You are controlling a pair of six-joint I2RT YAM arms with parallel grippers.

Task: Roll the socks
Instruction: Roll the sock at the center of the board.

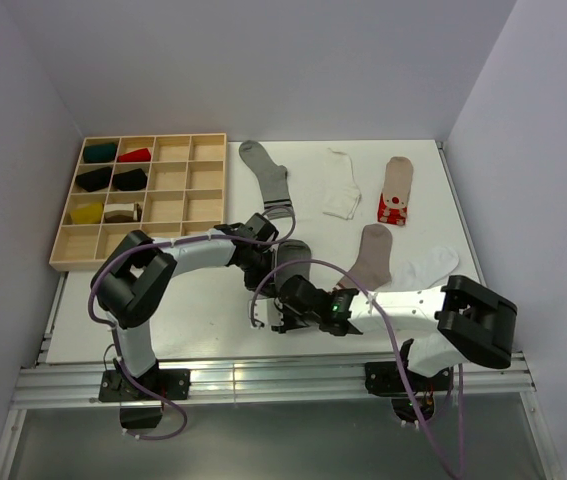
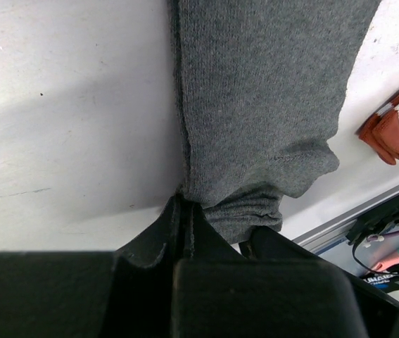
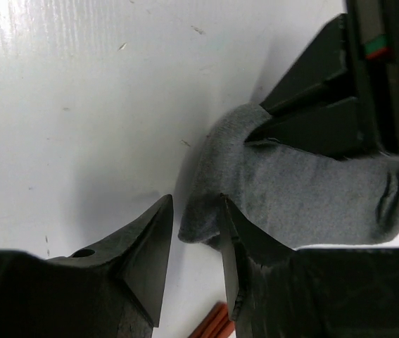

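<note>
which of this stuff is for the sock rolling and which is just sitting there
For the job: dark grey sock pinched in the left gripper; grey striped-cuff sock; back white sock; red-white striped sock; taupe sock; near white sock.
Lying about: wooden divider tray; bundles in it.

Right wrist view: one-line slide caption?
Right gripper open at the dark grey sock's near edge; left gripper pinching its far side.
</note>
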